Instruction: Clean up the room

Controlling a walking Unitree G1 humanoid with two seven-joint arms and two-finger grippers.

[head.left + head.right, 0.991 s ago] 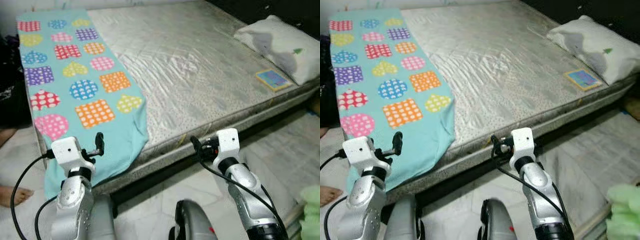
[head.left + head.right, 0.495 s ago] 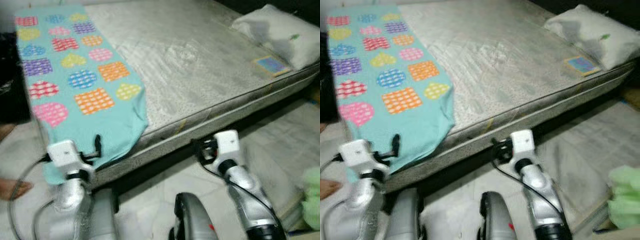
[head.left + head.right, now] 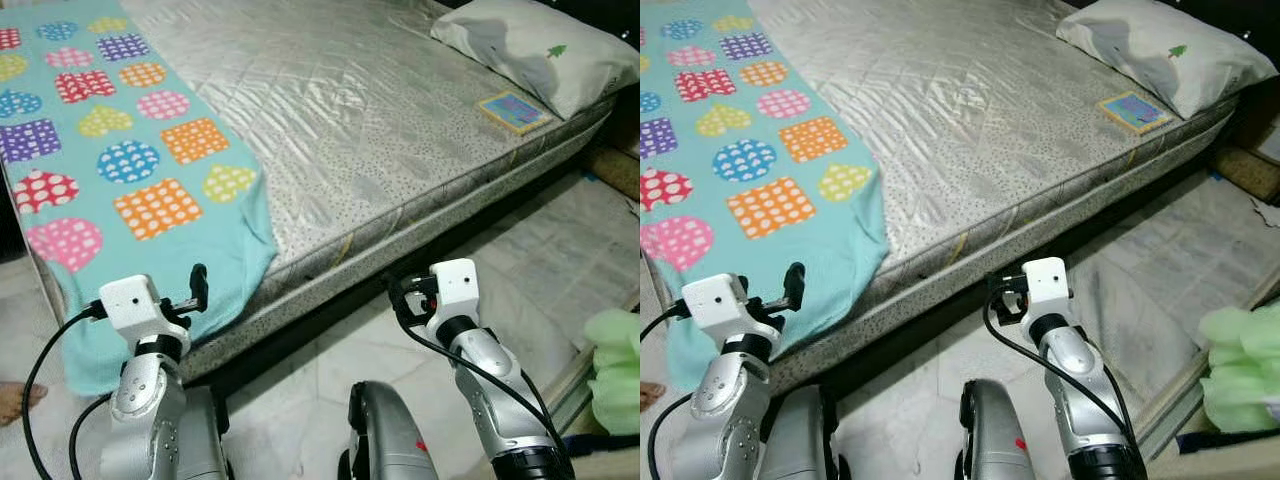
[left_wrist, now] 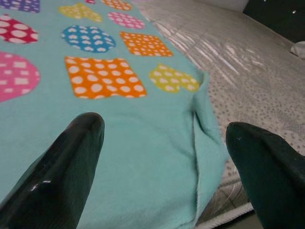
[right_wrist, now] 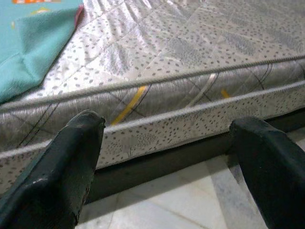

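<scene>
Ahead, a bare grey mattress [image 3: 400, 130] fills the far scene, with a teal blanket [image 3: 120, 180] of coloured patches spread along its left side and hanging over the near edge. A pillow [image 3: 520, 50] lies at the far right corner, a small book [image 3: 510, 110] just beside it. The left claw [image 4: 162, 157] hovers near the blanket's hanging corner, fingers spread apart. The right claw [image 5: 167, 157] faces the mattress's near side above the floor [image 3: 300, 400], also spread wide, holding nothing.

- Two silver arms, each topped by a white box.
- Black cables loop from both.
- Left claw [image 3: 198, 283] and right claw [image 3: 394, 296]: black fingers.
</scene>
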